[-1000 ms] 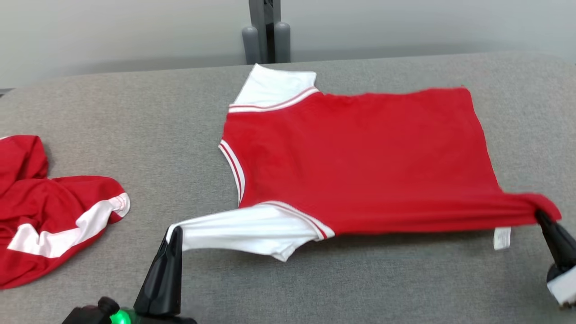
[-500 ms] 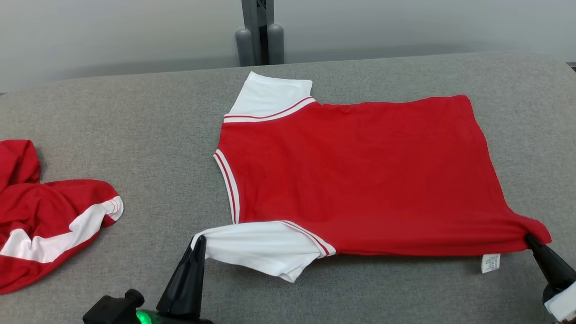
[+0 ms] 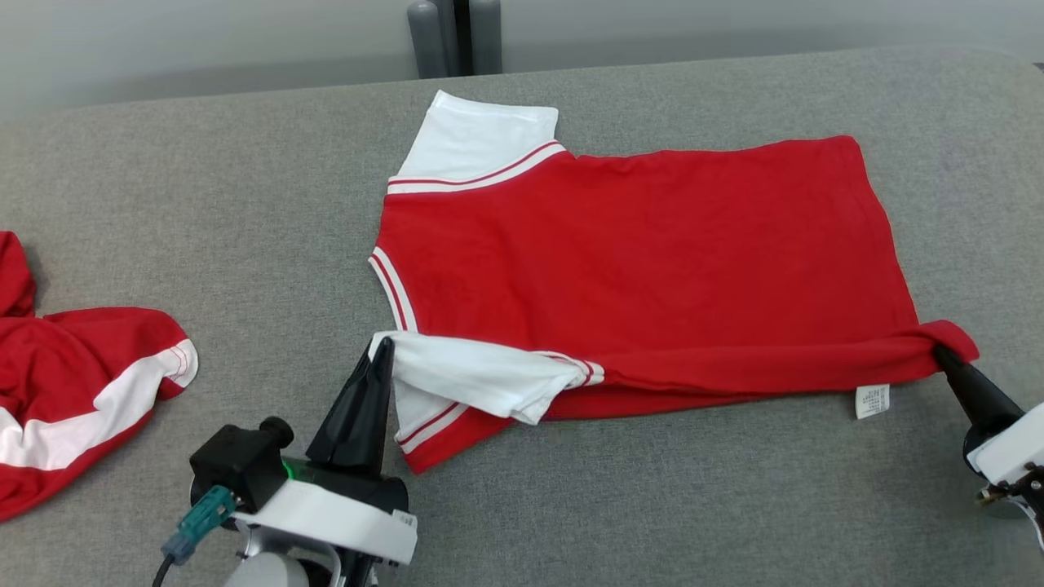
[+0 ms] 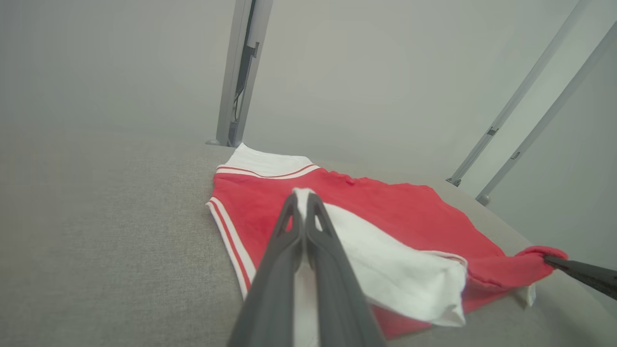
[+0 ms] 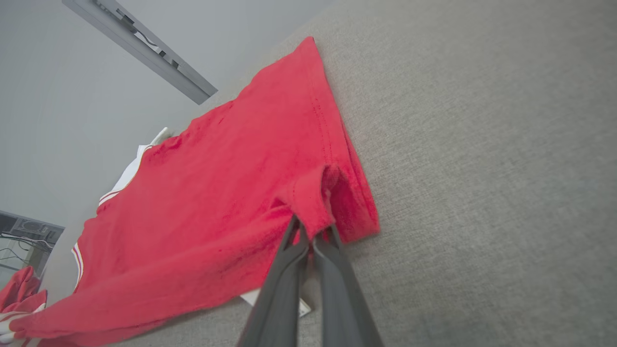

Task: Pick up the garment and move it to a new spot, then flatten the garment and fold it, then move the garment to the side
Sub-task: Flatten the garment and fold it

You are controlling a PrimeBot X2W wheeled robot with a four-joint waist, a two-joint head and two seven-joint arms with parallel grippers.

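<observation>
Since the earlier frame, the near edge of the red-and-white T-shirt (image 3: 636, 244) has come lower and rolled inward on the grey table (image 3: 204, 179). The left gripper (image 3: 382, 346) clamps the white sleeve (image 3: 473, 379), the right gripper (image 3: 940, 352) the hem corner (image 3: 953, 338). Folding looks under way; next, carry both evenly toward the far edge.

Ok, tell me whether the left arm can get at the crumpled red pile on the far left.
Likely not yet: the left claw is shut on the white sleeve; the way to the pile looks otherwise free.

Red garment (image 3: 644, 253) with white sleeves, near edge lifted, on grey table (image 3: 245, 187).
</observation>
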